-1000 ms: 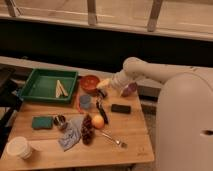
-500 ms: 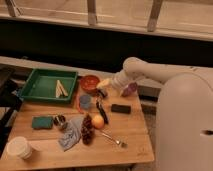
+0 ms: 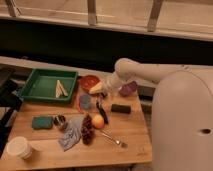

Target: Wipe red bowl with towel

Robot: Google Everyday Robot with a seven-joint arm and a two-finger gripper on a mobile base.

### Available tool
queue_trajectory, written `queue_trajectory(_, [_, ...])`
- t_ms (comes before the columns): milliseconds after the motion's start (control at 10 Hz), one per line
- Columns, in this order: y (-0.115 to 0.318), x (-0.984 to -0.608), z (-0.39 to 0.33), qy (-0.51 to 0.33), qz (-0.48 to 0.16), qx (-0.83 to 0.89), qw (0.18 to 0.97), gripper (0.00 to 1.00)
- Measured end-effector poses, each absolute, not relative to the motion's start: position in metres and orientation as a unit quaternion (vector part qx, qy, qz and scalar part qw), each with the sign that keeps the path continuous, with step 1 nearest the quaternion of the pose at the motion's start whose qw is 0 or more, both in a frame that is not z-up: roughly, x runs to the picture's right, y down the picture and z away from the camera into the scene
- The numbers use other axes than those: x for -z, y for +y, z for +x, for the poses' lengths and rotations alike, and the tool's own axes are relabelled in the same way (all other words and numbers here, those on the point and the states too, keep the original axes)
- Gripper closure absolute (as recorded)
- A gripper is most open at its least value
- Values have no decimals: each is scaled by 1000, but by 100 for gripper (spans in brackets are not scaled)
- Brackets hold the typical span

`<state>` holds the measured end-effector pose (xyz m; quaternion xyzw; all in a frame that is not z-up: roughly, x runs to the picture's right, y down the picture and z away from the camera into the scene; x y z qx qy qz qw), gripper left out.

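The red bowl sits at the back of the wooden table, just right of the green tray. A grey-blue towel lies crumpled near the front of the table, well away from the bowl. My gripper reaches in from the right on a white arm and hovers just right of the red bowl, at its front rim. A yellowish thing shows at the gripper's tip.
A green tray holds pale sticks at the back left. A blue cup, an orange, a black block, a purple object, a green sponge, a fork and a white cup lie around.
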<state>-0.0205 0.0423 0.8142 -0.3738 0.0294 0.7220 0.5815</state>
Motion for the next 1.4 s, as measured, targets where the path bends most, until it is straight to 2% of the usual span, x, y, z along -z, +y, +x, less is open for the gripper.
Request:
queue_trajectory(800, [124,-764,-149,39,-393,-613,685,20])
queue_trajectory(1400, [129,-762,-155,37,-400,-599,693,20])
